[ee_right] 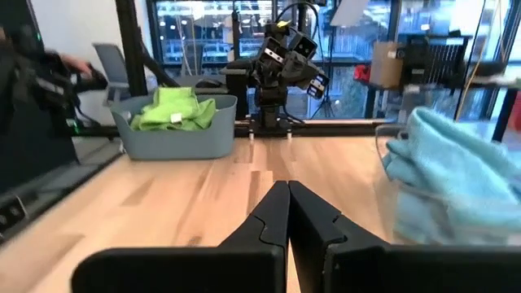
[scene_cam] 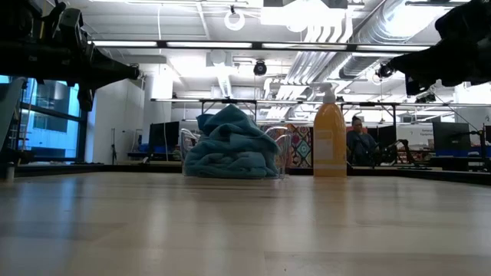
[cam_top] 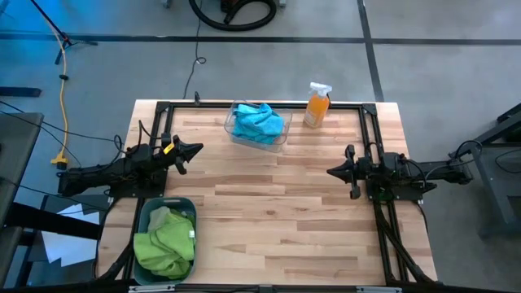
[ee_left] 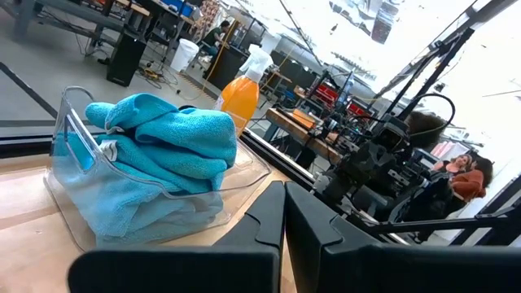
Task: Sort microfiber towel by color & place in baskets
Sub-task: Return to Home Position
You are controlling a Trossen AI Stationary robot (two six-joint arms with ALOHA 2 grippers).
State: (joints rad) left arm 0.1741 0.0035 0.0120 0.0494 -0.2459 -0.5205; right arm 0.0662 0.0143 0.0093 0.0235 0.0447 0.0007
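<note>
Turquoise microfiber towels (cam_top: 259, 122) lie piled in the clear basket (cam_top: 277, 138) at the table's far middle; they also show in the low view (scene_cam: 229, 146) and the left wrist view (ee_left: 163, 146). Lime green towels (cam_top: 165, 240) fill the teal-grey basket (cam_top: 143, 216) at the near left, whose wall shows in the right wrist view (ee_right: 175, 138). My left gripper (cam_top: 198, 149) hovers shut over the table's left side, its fingers meeting (ee_left: 284, 213). My right gripper (cam_top: 330, 172) hovers shut over the right side (ee_right: 288, 199). Neither holds anything.
An orange spray bottle (cam_top: 317, 104) stands at the far edge, right of the clear basket (scene_cam: 330, 142). Black frame rails (cam_top: 370, 130) run along the table's left, right and far sides. Bare wood lies between the two grippers. A person (scene_cam: 357, 142) sits in the room behind.
</note>
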